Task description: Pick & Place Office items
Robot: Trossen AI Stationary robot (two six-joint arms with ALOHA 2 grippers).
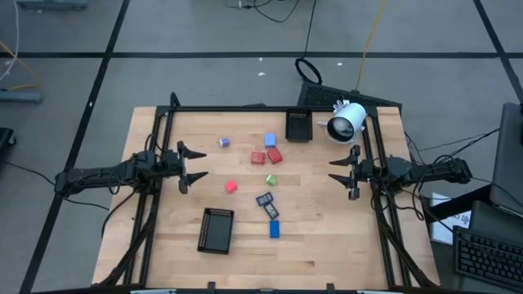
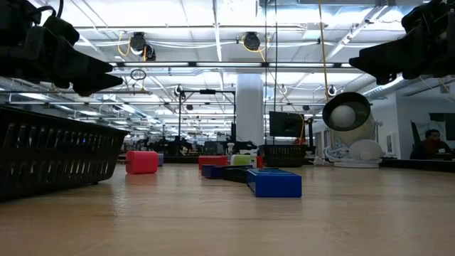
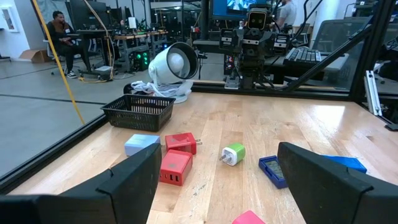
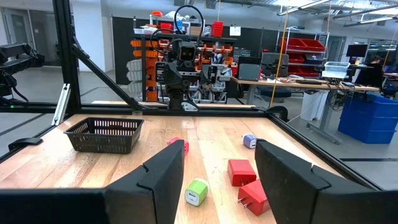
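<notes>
Between mesh trays: scattered office items; left end effector spread, right end effector spread, both empty.

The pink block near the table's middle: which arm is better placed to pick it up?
Probably the left. The pink block lies closer to the left gripper, whose fingers are open. The right gripper waits farther away, across the other pieces.

near mesh tray cropped, pink block cropped
</notes>
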